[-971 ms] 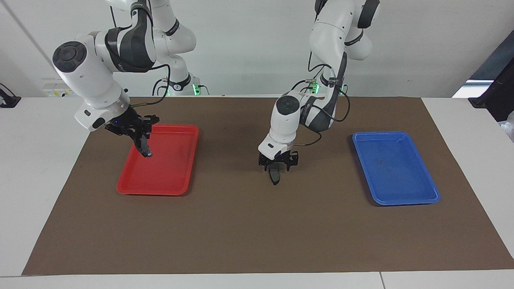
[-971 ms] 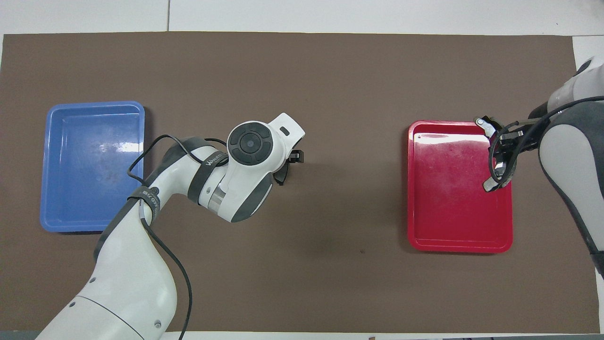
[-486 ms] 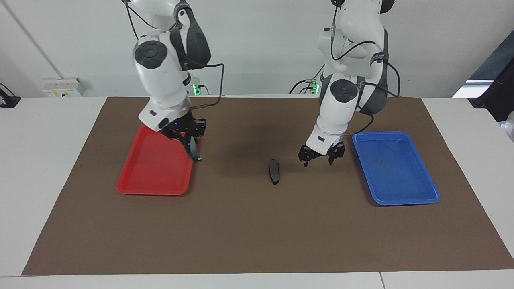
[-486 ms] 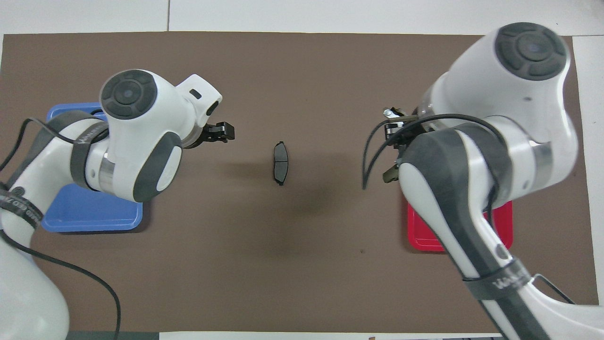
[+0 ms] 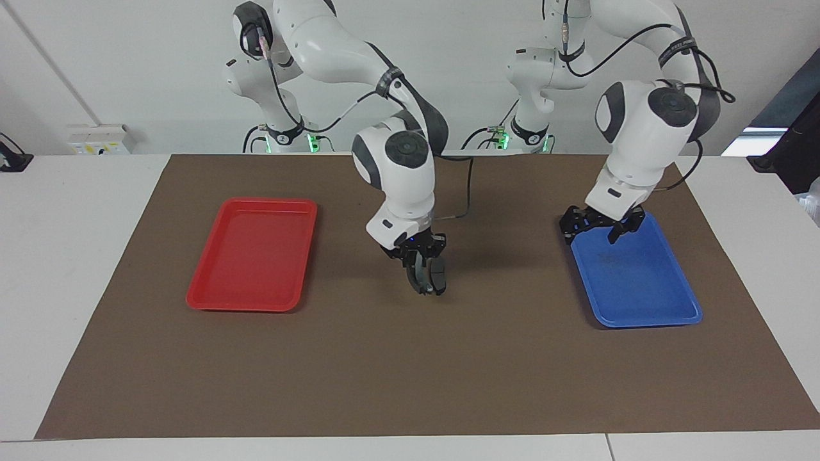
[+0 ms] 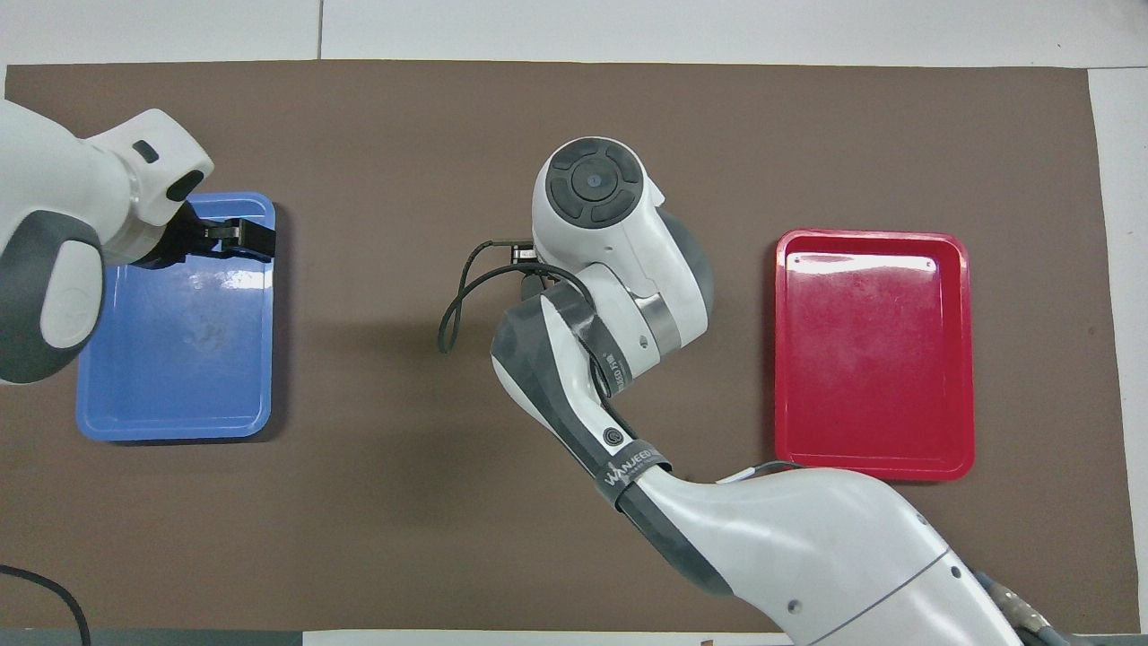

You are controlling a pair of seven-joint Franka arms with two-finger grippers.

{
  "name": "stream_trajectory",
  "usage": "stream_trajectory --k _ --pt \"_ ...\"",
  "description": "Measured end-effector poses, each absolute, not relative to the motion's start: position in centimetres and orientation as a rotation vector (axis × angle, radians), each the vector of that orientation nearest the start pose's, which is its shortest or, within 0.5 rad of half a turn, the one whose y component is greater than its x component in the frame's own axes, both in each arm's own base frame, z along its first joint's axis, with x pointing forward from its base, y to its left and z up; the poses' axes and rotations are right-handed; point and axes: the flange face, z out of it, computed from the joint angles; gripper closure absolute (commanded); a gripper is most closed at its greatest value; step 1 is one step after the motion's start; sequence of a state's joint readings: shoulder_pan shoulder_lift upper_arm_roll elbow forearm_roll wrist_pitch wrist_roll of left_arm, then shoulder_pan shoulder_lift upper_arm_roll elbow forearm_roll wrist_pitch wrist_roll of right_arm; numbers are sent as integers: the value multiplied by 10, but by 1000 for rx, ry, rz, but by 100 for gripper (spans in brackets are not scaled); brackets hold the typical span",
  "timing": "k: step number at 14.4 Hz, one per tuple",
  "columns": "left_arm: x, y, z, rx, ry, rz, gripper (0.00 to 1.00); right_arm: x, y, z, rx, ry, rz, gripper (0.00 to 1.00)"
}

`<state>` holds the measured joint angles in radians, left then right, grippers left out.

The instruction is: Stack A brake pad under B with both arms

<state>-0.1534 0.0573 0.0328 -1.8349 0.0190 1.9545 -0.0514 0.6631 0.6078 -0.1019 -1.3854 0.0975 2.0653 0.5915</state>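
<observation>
The short dark grey A brake pad (image 5: 440, 275) lies on the brown mat at the table's middle. My right gripper (image 5: 421, 280) is shut on B (image 5: 416, 275), the curved black pad with a light grey strip. It holds B low and on edge, right beside A on the side toward the right arm's end of the table. I cannot tell if the two pads touch. In the overhead view the right arm's wrist (image 6: 596, 193) hides both pads. My left gripper (image 5: 599, 232) is open and empty over the blue tray's corner farthest from the robots, and it also shows in the overhead view (image 6: 256, 238).
An empty blue tray (image 5: 640, 288) lies toward the left arm's end, also in the overhead view (image 6: 179, 377). An empty red tray (image 5: 256, 262) lies toward the right arm's end, also in the overhead view (image 6: 870, 359). The brown mat (image 5: 410, 371) covers the table.
My left gripper let go of A at the table's middle and drew back to over the blue tray. My right gripper carried B from over the red tray to beside A.
</observation>
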Motion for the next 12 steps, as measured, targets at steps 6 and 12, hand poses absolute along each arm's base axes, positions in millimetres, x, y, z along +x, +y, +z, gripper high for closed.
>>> stream_trajectory --k 6,12 --pt "575 -30 575 -3121 101 -74 0 599 416 334 -3073 64 -66 96" --pt "566 -3 597 -3121 69 25 0 584 419 314 -3090 24 -10 96"
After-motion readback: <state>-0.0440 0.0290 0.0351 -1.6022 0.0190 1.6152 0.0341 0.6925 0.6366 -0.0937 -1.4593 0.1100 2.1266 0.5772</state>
